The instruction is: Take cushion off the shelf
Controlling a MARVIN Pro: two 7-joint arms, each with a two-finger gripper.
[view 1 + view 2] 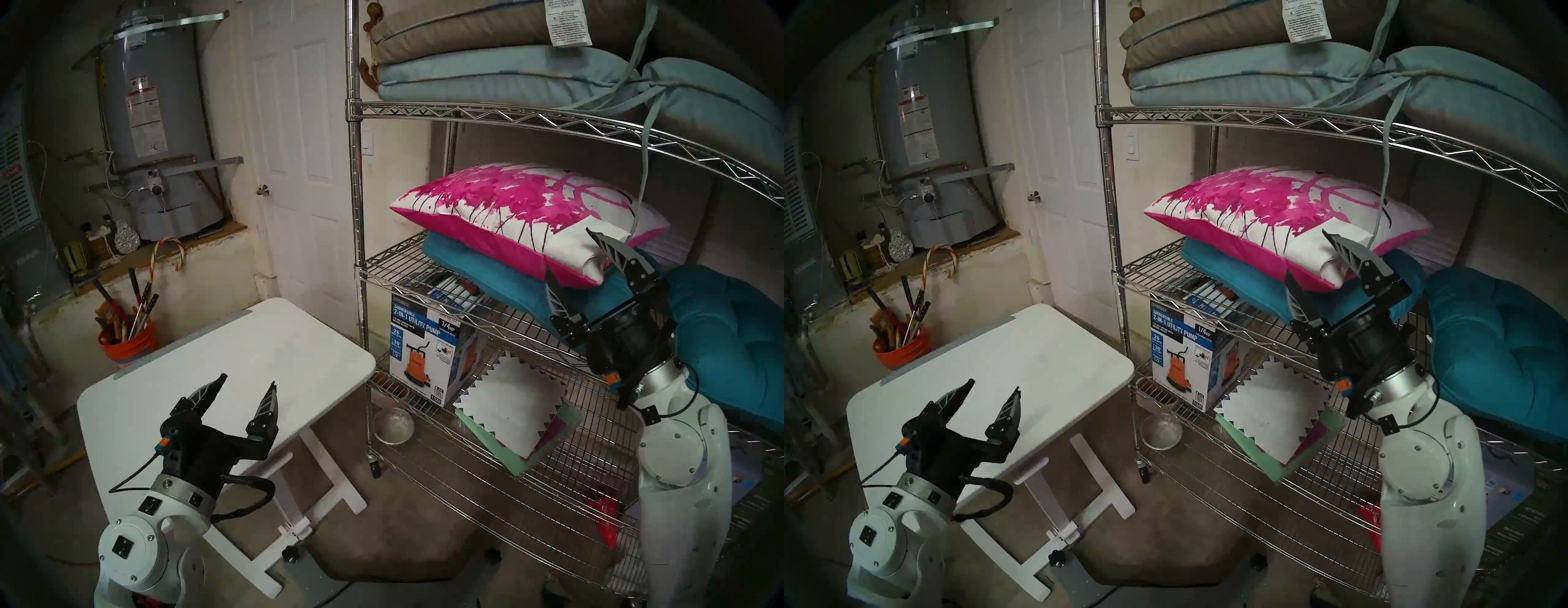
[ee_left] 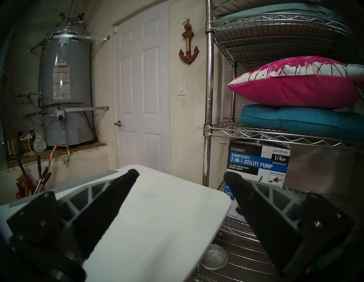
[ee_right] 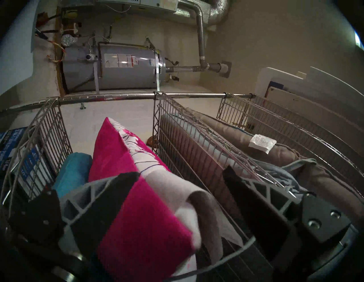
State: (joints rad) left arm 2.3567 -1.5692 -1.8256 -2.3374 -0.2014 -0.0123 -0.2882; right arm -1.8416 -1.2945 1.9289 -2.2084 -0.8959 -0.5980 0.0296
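Jaws standing wide on both sides: right gripper (image 1: 592, 265) straddling the near corner of the cushion (image 1: 517, 212) without pinching it, one finger above and one below, left gripper (image 1: 248, 390) hanging empty over the white desk (image 1: 297, 339) at about 8 o'clock from the cushion. Nothing finished yet, judging by this: cushion lying on a teal seat cushion (image 1: 488, 271) on the middle tier of the shelf (image 1: 356, 170). Remaining: closing on that corner, then drawing it out.

I see a white table (image 1: 263, 352) before me, a grey water heater (image 1: 157, 127) behind it, an orange bucket (image 1: 129, 346) of tools, and a pump box (image 1: 428, 352).
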